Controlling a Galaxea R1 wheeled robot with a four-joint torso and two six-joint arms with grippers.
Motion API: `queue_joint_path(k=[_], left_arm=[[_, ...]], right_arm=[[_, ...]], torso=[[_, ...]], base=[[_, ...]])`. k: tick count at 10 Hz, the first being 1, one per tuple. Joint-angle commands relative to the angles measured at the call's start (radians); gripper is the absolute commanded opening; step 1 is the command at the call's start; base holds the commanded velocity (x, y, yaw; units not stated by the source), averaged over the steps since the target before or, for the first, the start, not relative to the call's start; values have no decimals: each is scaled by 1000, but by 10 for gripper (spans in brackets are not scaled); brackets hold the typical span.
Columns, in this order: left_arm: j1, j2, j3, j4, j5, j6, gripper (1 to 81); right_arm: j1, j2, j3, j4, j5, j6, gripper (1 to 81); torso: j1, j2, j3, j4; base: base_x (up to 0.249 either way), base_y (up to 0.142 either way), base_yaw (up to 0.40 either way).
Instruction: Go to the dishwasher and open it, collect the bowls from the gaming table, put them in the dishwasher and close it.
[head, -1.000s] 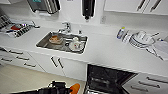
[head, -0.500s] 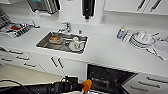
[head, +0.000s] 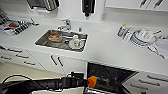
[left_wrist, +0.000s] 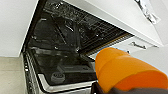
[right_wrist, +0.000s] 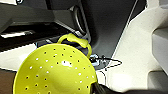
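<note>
- The dishwasher (head: 107, 76) stands under the white tabletop (head: 105, 48), to the right of the sink (head: 62, 40); its door is folded down, so the dark inside with the wire racks (left_wrist: 75, 32) is free to receive things from above and from the front.
- The left arm comes in low from the left side of the head view and ends in front of the open machine. The left gripper (head: 92, 81) carries an orange bowl (left_wrist: 122, 70) (it looks like a rounded orange body, seen from its outer side), so I judge the gripper is clenched on it, though the fingers themselves are hard to see.
- The orange bowl is held near the opening, above the lowered door (left_wrist: 65, 77), probably because it must go down into a rack.
- In the right wrist view a lime-yellow bowl (right_wrist: 53, 71) with small holes and a loop handle appears very close to the camera. I judge that the right gripper grasps it, as it hangs free with nothing under it, but the fingers are not clear.
- Plates (head: 142, 37) and a bottle (head: 122, 30) lie on the tabletop at the right, well apart from both arms.
</note>
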Motion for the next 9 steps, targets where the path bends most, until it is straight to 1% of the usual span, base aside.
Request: queue_joint_path(k=[1,4,5,6,7,9], left_arm=[[-133,61,-29,5,27,-1,10],[-153,158,-94,-1,92,8,10],[-162,185,-108,-1,98,8,10],[-175,200,-114,-9,105,8,10],[-194,229,-121,-26,127,10,10],[-219,300,-139,-32,151,11,10]], right_arm=[[-14,-8,13,-4,-62,1,10],[-12,-6,13,-4,-61,2,10],[-12,-6,13,-4,-61,4,10],[-12,-6,13,-4,-61,2,10],[-12,-6,13,-4,-61,4,10],[-12,-5,13,-4,-61,4,10]], torso=[[0,0,-37,0],[0,0,-88,0],[1,1,-64,0],[1,1,-75,0],[1,1,-82,0],[1,1,-80,0]], base=[[0,0,0],[0,0,0],[0,0,0],[0,0,0],[0,0,0],[0,0,0]])
